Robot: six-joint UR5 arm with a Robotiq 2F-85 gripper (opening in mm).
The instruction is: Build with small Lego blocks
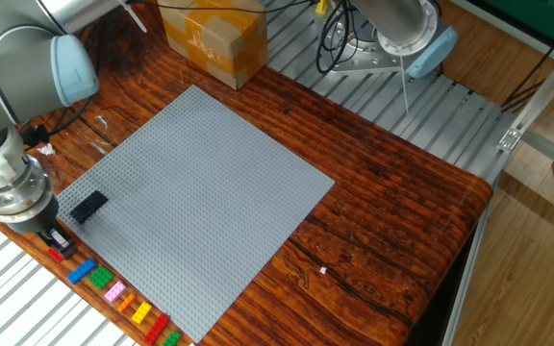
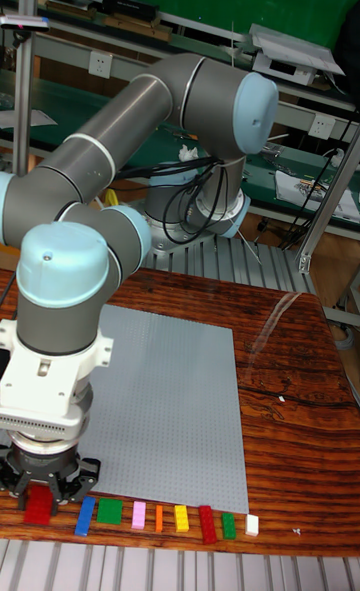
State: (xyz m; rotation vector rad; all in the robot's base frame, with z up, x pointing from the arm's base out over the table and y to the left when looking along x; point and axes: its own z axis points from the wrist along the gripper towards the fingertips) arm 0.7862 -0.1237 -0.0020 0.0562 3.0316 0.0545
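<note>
My gripper (image 1: 54, 240) hangs low at the near-left corner of the table, just off the grey baseplate (image 1: 210, 183). It is shut on a small red Lego brick (image 2: 39, 504), which shows between the black fingers. A black brick (image 1: 88, 206) sits on the baseplate close to the gripper. Along the table's front edge lies a row of loose bricks: blue (image 1: 83, 271), green (image 1: 101, 281), pink (image 1: 115, 292), orange (image 1: 127, 302), yellow (image 1: 141, 312), red (image 1: 157, 327) and another green (image 1: 170, 338). In the tall fixed view, a small white piece (image 2: 252, 524) ends the row.
A brown cardboard box (image 1: 214, 38) stands at the back of the wooden table (image 1: 392, 211). Cables and the arm's base (image 1: 373, 48) sit on the ribbed metal surface behind. The arm's large joints (image 2: 200, 101) loom over the left side.
</note>
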